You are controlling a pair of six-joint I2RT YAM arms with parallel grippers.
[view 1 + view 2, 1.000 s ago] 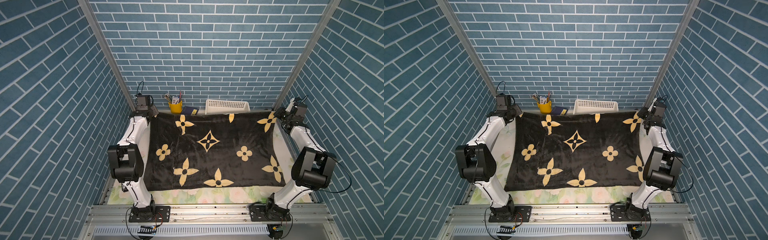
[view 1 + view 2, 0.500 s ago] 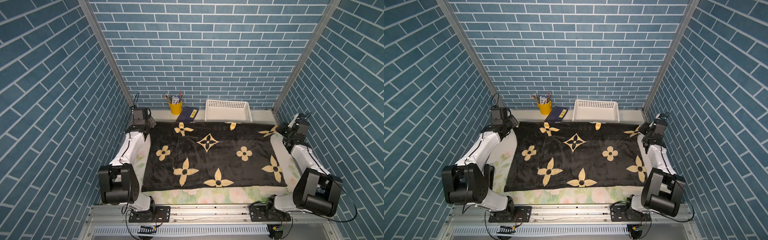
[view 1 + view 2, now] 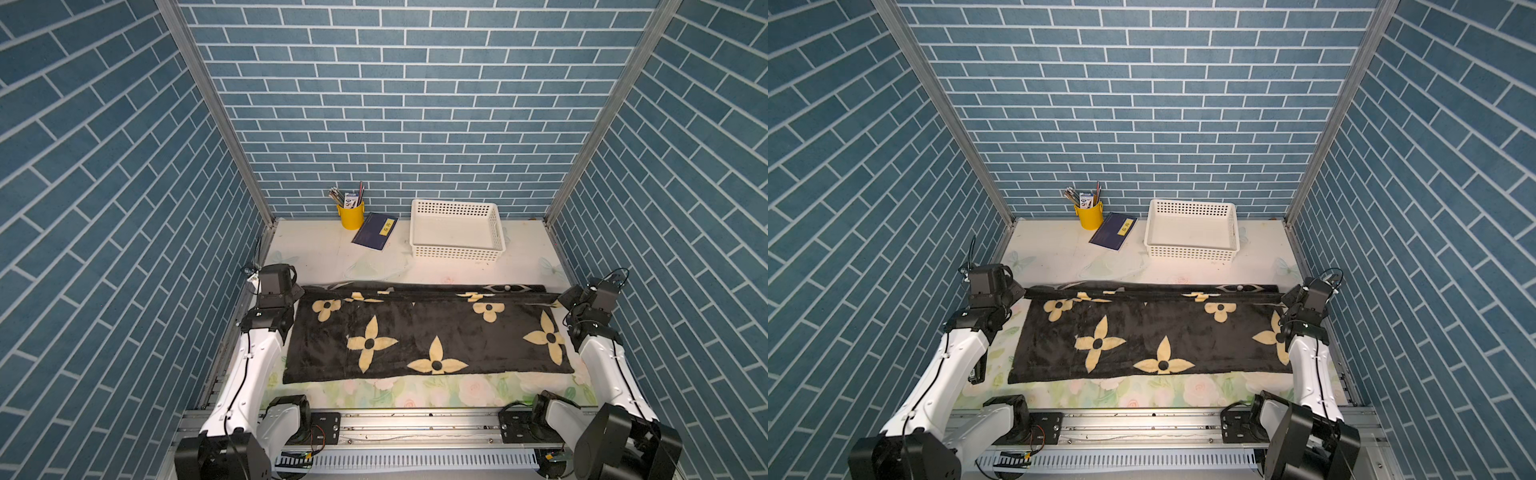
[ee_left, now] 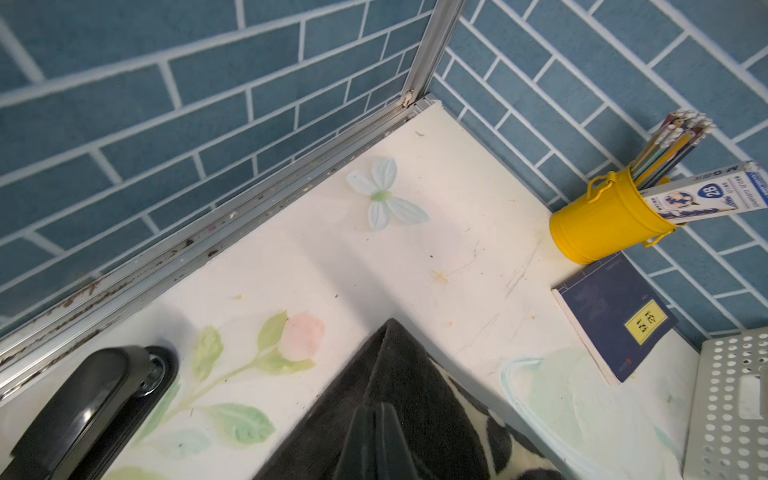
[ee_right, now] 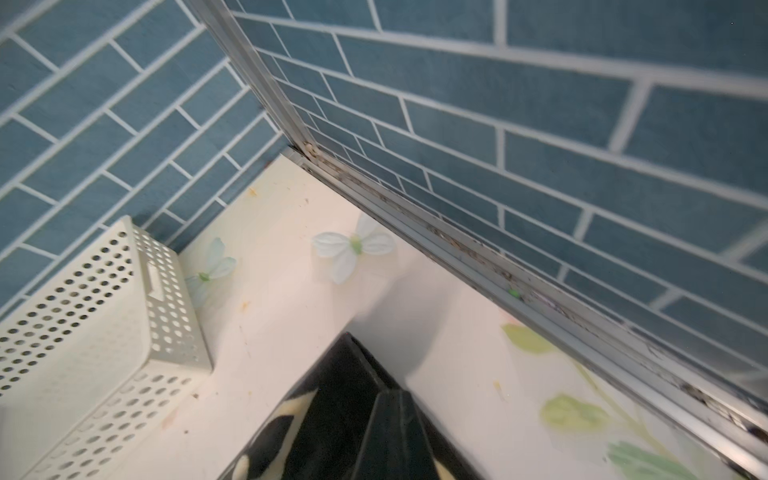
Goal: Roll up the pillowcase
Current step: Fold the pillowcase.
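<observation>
The pillowcase (image 3: 428, 336) lay flat on the desk (image 3: 316, 253) close in front of me. Its long axis ran left to right and its near edge was free. Along its far side a narrow strip was doubled over, which I took for the start of a roll. My left fingers (image 3: 301, 292) were pinched shut on the strip's left end, my right fingers (image 3: 560, 297) on its right end, each arm at its own corner. The loose cloth lay nearward of both grips, so I judged the roll should travel toward me. Beyond, well apart, stood the basket (image 3: 457, 252).
</observation>
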